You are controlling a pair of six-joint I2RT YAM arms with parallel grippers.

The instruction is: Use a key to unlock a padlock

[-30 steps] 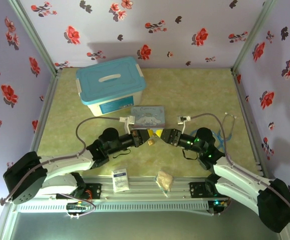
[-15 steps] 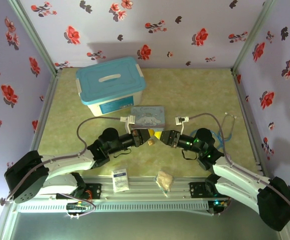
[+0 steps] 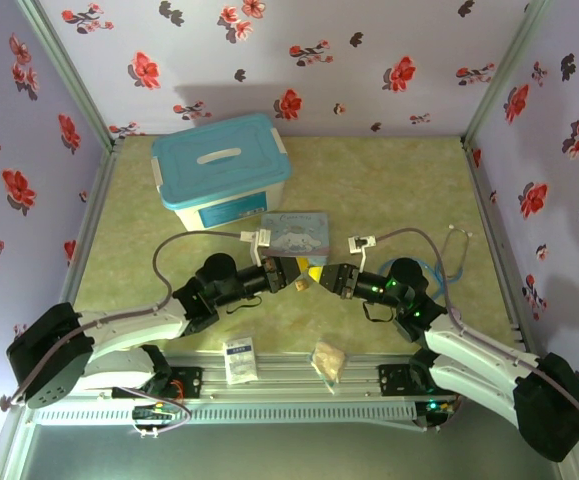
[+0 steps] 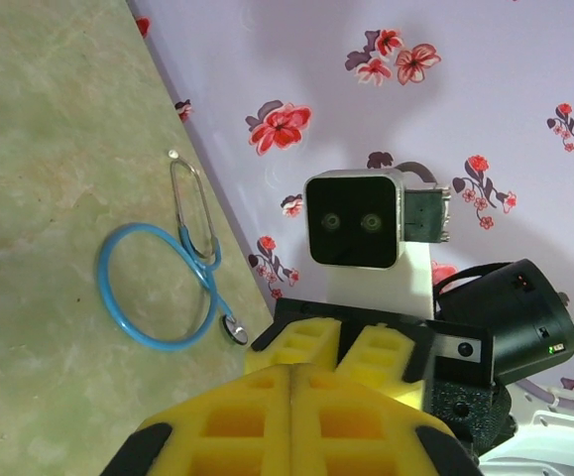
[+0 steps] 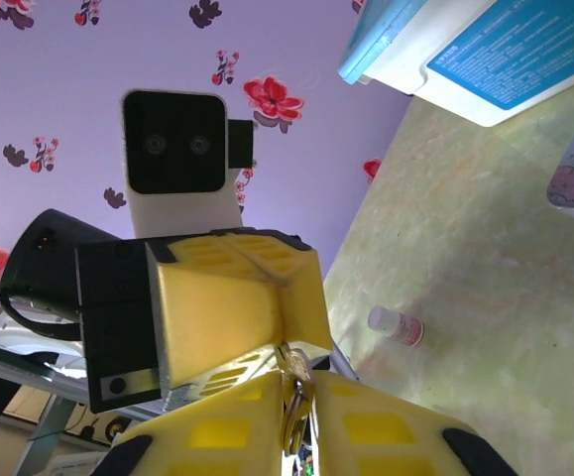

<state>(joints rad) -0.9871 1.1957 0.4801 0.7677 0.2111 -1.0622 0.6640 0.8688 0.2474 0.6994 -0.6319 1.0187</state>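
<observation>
Both grippers meet tip to tip at the table's middle. My left gripper (image 3: 292, 281) is shut, and the brass padlock (image 3: 300, 285) sticks out of its tip. In the right wrist view the padlock (image 5: 297, 367) hangs from the left gripper (image 5: 301, 339) and reaches into my right gripper (image 5: 301, 389). The right gripper is closing on the slim silvery key (image 5: 291, 421), seen edge on and touching the padlock's body. In the left wrist view my left fingers (image 4: 237, 421) press together, hiding the padlock, with the right gripper (image 4: 351, 335) just beyond.
A blue-lidded box (image 3: 221, 170) and a cartoon tin (image 3: 297, 232) stand behind the grippers. A blue stethoscope (image 3: 447, 262) lies at the right. A white packet (image 3: 239, 359) and a beige wrapped lump (image 3: 329, 360) rest near the front rail. A small vial (image 5: 396, 325) lies on the mat.
My right gripper has moved left until its tip meets the left gripper and the padlock. The left arm has held still.
</observation>
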